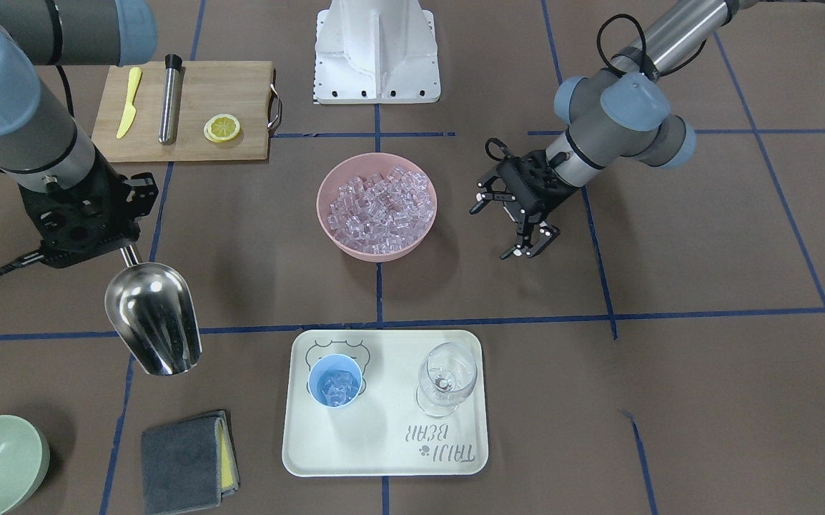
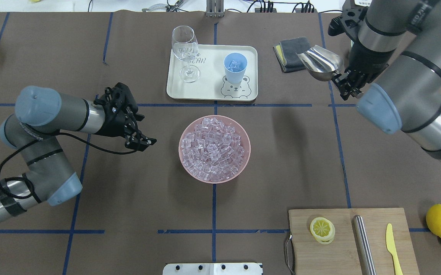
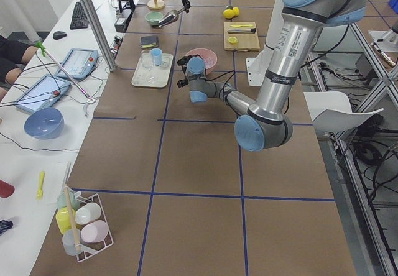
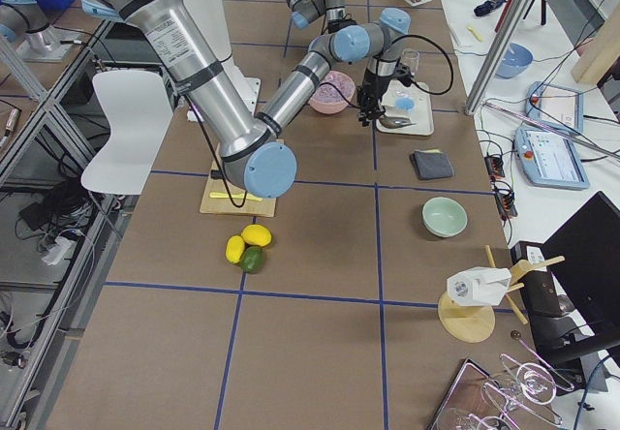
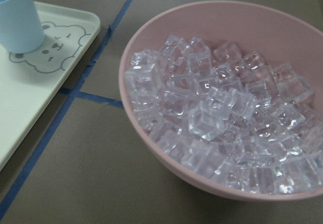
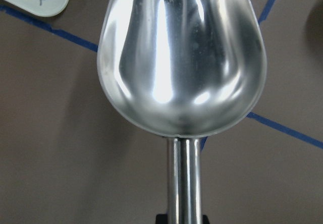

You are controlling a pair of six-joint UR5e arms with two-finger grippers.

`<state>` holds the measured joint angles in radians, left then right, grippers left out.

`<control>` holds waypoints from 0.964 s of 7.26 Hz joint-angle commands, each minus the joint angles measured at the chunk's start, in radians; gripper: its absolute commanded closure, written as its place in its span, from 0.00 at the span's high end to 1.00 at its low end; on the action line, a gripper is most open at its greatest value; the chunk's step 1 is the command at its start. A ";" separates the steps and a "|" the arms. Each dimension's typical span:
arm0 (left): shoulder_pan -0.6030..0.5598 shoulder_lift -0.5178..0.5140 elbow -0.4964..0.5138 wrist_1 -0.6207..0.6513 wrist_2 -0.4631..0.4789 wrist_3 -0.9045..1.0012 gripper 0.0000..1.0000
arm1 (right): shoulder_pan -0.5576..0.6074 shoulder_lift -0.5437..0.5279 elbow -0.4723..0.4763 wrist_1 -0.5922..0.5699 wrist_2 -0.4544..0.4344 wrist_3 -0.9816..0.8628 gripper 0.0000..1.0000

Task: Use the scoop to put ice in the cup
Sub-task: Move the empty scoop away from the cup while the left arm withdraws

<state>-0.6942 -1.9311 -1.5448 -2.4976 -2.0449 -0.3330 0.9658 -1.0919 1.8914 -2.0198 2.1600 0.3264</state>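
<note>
Hovering left of the pink bowl (image 2: 185,131), your left gripper (image 2: 142,130) hangs spread, holding nothing. Ice (image 2: 213,149) fills that bowl, and a few cubes sit in the cup (image 2: 235,68) on the tray (image 2: 209,88). Farther right, your right gripper (image 2: 342,78) pinches the empty scoop (image 2: 320,63) by its handle.

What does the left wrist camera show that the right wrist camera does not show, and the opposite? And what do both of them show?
Only the left wrist view: the pink bowl heaped with ice, and part of the light-blue cup standing on the white tray. Only the right wrist view: the steel scoop, seen along its handle, with no ice in its trough. Both: a part of that tray, only a corner in the right wrist view, plus the brown table cover and blue tape lines.
</note>
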 commanded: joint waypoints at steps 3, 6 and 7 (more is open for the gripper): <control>-0.216 0.055 -0.132 0.607 -0.204 -0.018 1.00 | -0.009 -0.410 0.069 0.442 -0.070 0.308 0.00; -0.303 0.222 -0.234 0.603 -0.204 -0.009 1.00 | -0.146 -0.506 0.051 0.639 -0.118 0.503 0.00; -0.339 0.256 -0.262 0.605 -0.213 -0.023 1.00 | -0.166 -0.528 0.049 0.667 -0.120 0.517 0.00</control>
<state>-0.9930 -1.7249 -1.7746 -1.8953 -2.2504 -0.3461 0.8420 -1.5940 1.9425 -1.3928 2.0555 0.8038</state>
